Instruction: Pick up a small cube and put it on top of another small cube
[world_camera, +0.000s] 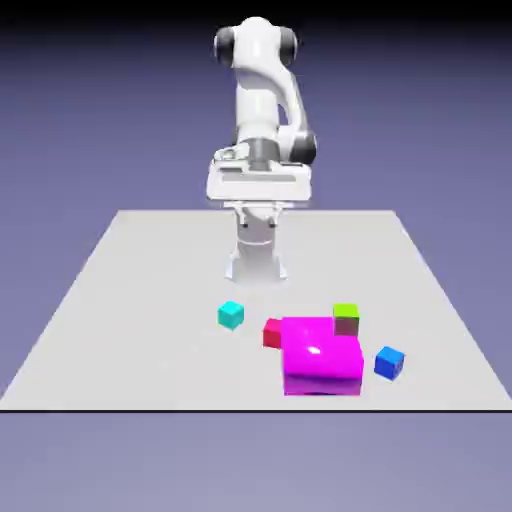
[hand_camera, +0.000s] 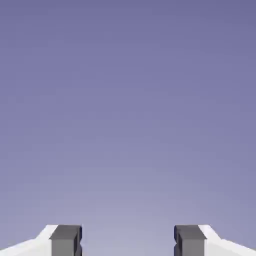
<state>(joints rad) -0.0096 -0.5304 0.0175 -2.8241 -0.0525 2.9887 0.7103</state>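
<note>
Several small cubes lie on the table's near half in the exterior view: a cyan cube, a red cube, a green cube and a blue cube. The red one touches the left side of a large magenta block, and the green one sits at its far right corner. My gripper hangs high above the table's far part, well away from every cube. In the hand view the gripper is open, its fingertips wide apart with only plain backdrop between them. No cube shows there.
The magenta block stands taller than the small cubes and crowds the red and green ones. The blue cube lies close to the table's near edge. The robot's base stands behind the cubes.
</note>
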